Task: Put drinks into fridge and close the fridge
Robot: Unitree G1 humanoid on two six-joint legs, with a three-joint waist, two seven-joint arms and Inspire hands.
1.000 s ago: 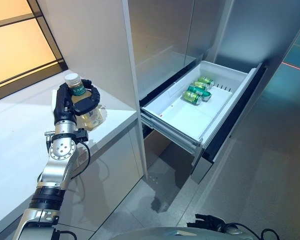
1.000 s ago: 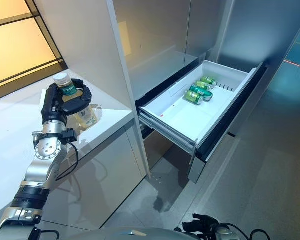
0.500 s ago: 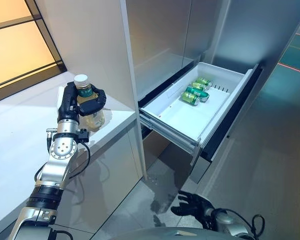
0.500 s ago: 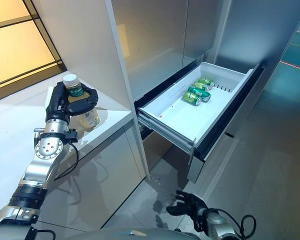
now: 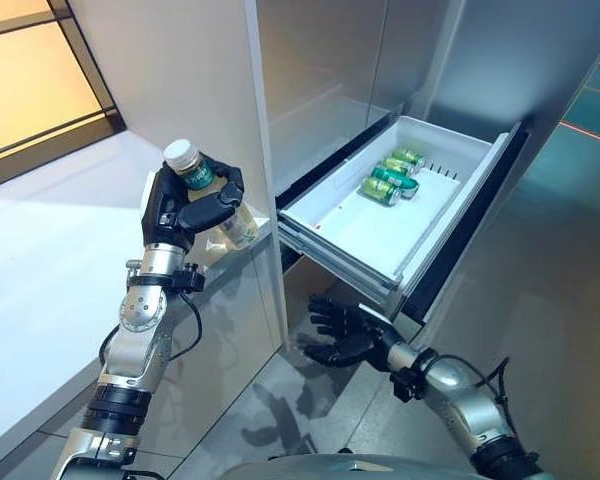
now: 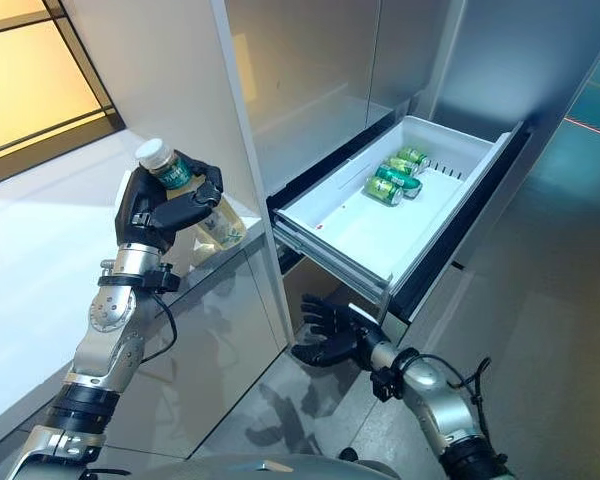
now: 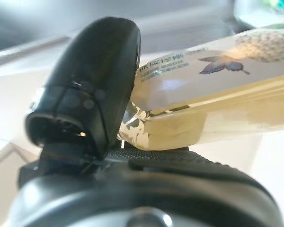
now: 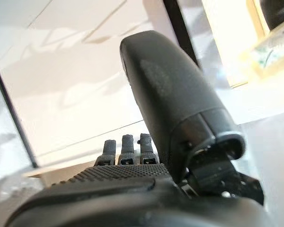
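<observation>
- Left robot hand (image 5: 185, 210) has its fingers and thumb wrapped round a bottle (image 5: 212, 198) with a white cap and green label, pale yellowish drink inside. The bottle is tilted, cap pointing up and away from the fridge, and it's lifted clear of the white bench (image 5: 50, 270), right over the bench's edge next to the fridge.
- The left wrist view shows the thumb (image 7: 92, 90) pressed right against the bottle's label.
- Fridge drawer (image 5: 345, 235) is pulled wide open, with green cans (image 5: 390, 178) lying on their sides near its back corner. The front part of the drawer is bare.
- Right robot hand (image 5: 342, 330) hangs low under the drawer's front edge, fingers spread out, not holding anything.
</observation>
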